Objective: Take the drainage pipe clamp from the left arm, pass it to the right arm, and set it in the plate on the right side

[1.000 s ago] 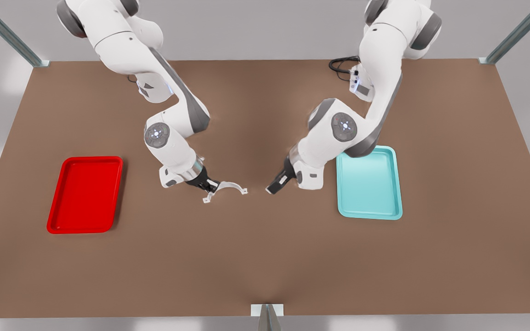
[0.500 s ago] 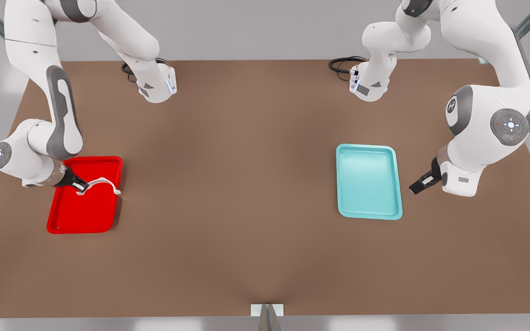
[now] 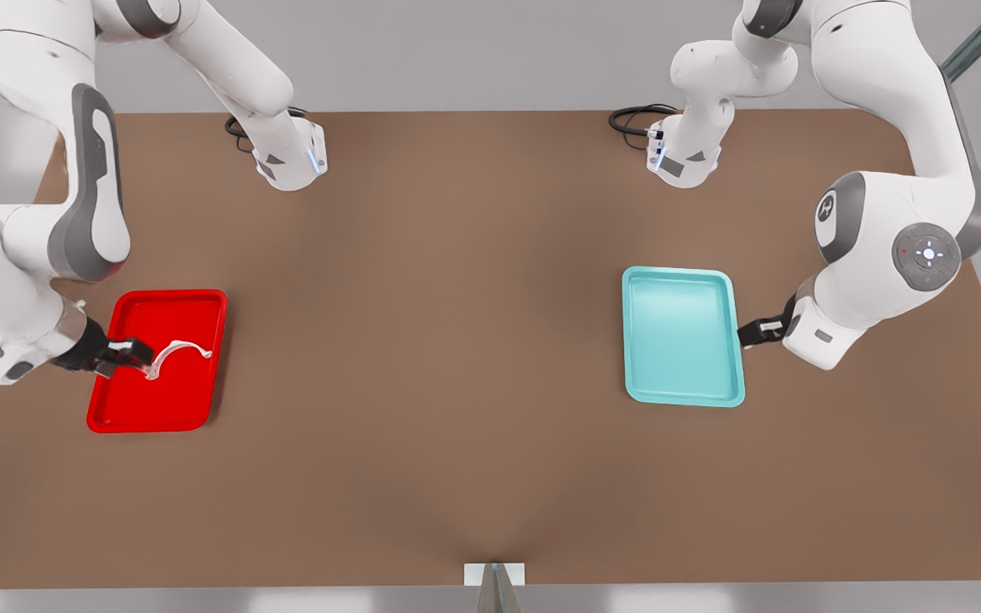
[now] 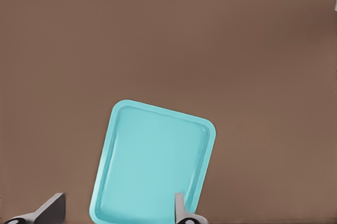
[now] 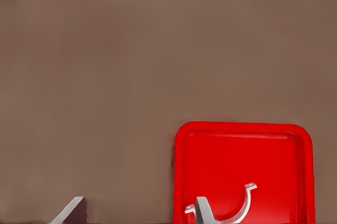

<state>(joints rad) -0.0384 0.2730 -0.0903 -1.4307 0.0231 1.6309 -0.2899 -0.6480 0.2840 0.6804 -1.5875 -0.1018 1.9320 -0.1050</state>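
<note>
My right gripper [image 3: 134, 358], fingers spread, has the clamp [image 3: 174, 356] loose in the red tray [image 3: 158, 407] near its left edge, so I'd back straight out while my left gripper [image 3: 754, 332], also spread and empty, waits by the teal tray [image 3: 683, 387].

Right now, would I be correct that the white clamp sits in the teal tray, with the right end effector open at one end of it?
Not quite: the clamp sits in the red tray, not the teal tray, as the right wrist view shows. The rest holds: the right end effector is open at one end of it.
</note>
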